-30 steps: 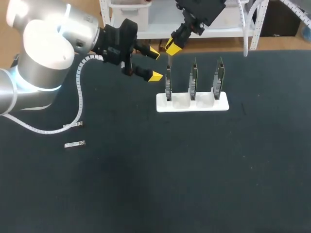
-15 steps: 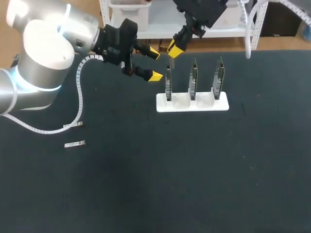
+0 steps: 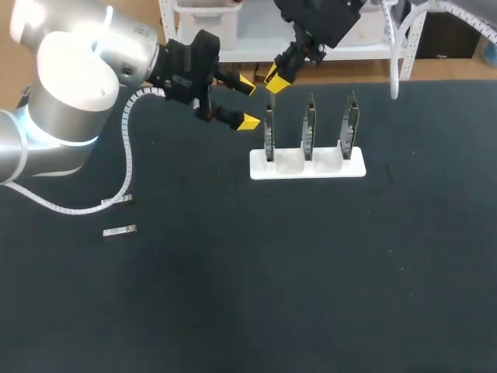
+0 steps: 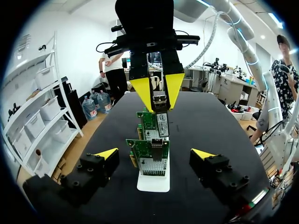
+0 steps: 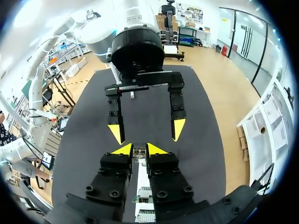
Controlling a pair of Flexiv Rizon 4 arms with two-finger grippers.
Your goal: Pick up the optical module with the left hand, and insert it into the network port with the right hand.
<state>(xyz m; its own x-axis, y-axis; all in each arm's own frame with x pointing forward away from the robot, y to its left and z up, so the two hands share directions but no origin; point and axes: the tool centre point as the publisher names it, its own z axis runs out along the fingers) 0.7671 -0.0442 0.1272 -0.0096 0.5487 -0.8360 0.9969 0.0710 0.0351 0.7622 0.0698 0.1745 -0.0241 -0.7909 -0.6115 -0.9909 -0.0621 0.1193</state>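
Optical module (image 4: 160, 100), left wrist view: pinched between the yellow fingers of the right end effector (image 4: 156, 93), hanging right above the nearest network card (image 4: 152, 161) in the white holder (image 4: 153, 183); can't tell if it touches. The left end effector (image 4: 154, 155) is spread and empty, with one tip either side of the card.

Right wrist view: own fingers are clamped on the module, and the left end effector sits ahead, wide open.

Head view: both end effectors are near the leftmost card on the table (image 3: 311, 272).

Black matte desk (image 3: 326, 280) is being lit softly and evenly; a few pale specks are being shown on it.
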